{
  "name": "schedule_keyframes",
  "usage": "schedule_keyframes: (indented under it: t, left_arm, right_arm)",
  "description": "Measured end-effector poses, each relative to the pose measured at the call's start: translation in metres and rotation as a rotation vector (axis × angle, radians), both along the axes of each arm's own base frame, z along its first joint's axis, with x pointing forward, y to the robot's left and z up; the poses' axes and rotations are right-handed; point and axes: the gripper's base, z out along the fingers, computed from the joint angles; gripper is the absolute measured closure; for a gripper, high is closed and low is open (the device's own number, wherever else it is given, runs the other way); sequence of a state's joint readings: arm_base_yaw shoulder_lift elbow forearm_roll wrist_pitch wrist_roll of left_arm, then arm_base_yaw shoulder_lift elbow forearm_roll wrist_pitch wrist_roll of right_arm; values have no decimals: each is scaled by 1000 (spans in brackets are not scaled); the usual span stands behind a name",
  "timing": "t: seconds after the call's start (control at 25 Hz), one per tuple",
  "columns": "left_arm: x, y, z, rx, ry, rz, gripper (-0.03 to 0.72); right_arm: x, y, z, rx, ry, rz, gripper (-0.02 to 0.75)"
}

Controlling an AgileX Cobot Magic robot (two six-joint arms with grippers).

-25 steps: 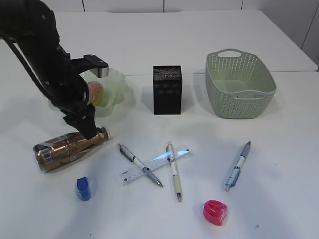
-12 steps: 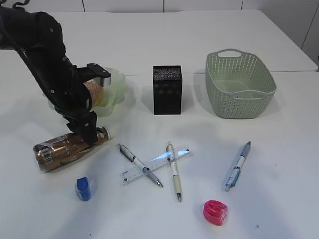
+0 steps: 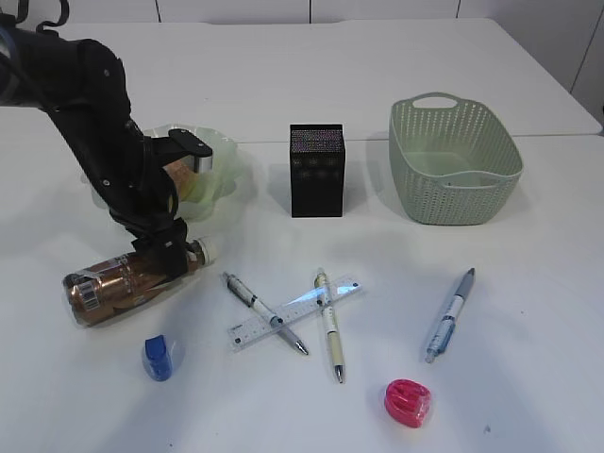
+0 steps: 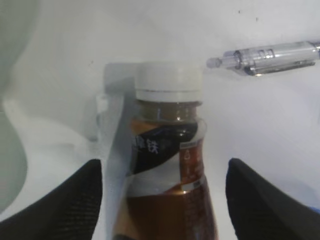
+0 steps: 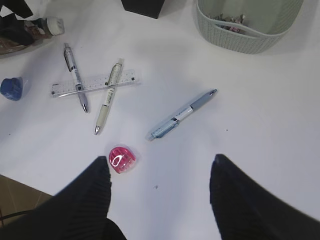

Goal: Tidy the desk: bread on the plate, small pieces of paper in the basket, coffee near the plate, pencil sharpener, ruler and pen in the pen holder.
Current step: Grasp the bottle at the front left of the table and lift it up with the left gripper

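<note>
Presently, exterior: coffee (image 3: pixel 127 280) is lying on its side on the desk (image 3: pixel 528 359), near the plate (image 3: pixel 219 162).
Left wrist: left gripper (image 4: pixel 162 192) is straddling the bottle, fingers spread, not touching.
Right wrist: right gripper (image 5: pixel 159 197) is hanging open, empty, above a pink sharpener (image 5: pixel 122 159).

On the white desk (image 3: pixel 396 66), the left arm (image 3: pixel 94 123) reaches down at the left, its gripper (image 3: pixel 160 253) at the neck of the coffee (image 3: pixel 127 281), which lies on its side, white cap pointing right. Behind the arm sits the plate (image 3: pixel 219 160) with the bread (image 3: pixel 179 175) on it. The pen holder (image 3: pixel 316 171) stands mid-desk, the basket (image 3: pixel 453 160) far right. Nearer, the ruler (image 3: pixel 293 312) lies under two pens (image 3: pixel 264 312); a third pen (image 3: pixel 449 313) lies right, a blue sharpener (image 3: pixel 158 358) near left, a pink sharpener (image 3: pixel 407 402) near right.
</note>
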State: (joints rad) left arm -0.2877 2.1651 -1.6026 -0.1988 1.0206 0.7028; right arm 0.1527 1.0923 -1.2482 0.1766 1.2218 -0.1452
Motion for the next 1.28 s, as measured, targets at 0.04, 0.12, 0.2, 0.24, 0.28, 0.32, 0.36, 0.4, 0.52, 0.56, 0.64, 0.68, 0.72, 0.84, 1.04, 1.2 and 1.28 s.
schedule_keyframes:
  t: [0.04, 0.12, 0.2, 0.24, 0.28, 0.32, 0.36, 0.4, 0.52, 0.56, 0.64, 0.68, 0.72, 0.84, 1.04, 1.2, 1.28]
  left_arm:
    - [0, 0, 0, -1, -5, 1, 143]
    - [1, 0, 0, 0, -10, 0, 143]
    - [1, 0, 0, 0, -12, 1, 143]
    - [1, 0, 0, 1, -15, 0, 143]
    - [1, 0, 0, 1, -15, 0, 143]
    - [2, 0, 0, 2, -17, -1, 143]
    - [2, 0, 0, 1, -16, 2, 144]
    - [2, 0, 0, 3, -16, 3, 146]
    - [1, 1, 0, 9, -5, 1, 148]
    - [0, 1, 0, 12, 6, 1, 148]
    - [-2, 1, 0, 16, 25, 4, 148]
    - [-3, 2, 0, 18, 35, 4, 148]
    - [-4, 2, 0, 21, 42, 7, 149]
    - [-4, 2, 0, 25, 53, 10, 163]
    - [-5, 3, 0, 33, 66, 25, 192]
    - [-5, 3, -2, 38, 68, 28, 197]
    - [-4, 3, -8, 40, 74, 29, 197]
  right_arm:
    - [0, 0, 0, 0, 0, 0, 245]
    - [0, 0, 0, 0, 0, 0, 245]
    - [0, 0, 0, 0, 0, 0, 245]
    - [0, 0, 0, 0, 0, 0, 245]
    - [0, 0, 0, 0, 0, 0, 245]
    - [0, 0, 0, 0, 0, 0, 245]
    - [0, 0, 0, 0, 0, 0, 245]
    - [0, 0, 0, 0, 0, 0, 245]
    - [0, 0, 0, 0, 0, 0, 245]
    - [0, 0, 0, 0, 0, 0, 245]
    - [0, 0, 0, 0, 0, 0, 245]
    - [0, 0, 0, 0, 0, 0, 245]
    - [0, 0, 0, 0, 0, 0, 245]
    - [0, 0, 0, 2, 0, 1, 245]
    - [0, 1, 0, 8, 1, 2, 245]
    - [0, 1, 0, 10, 2, 3, 245]
    - [0, 1, 0, 12, 2, 3, 245]
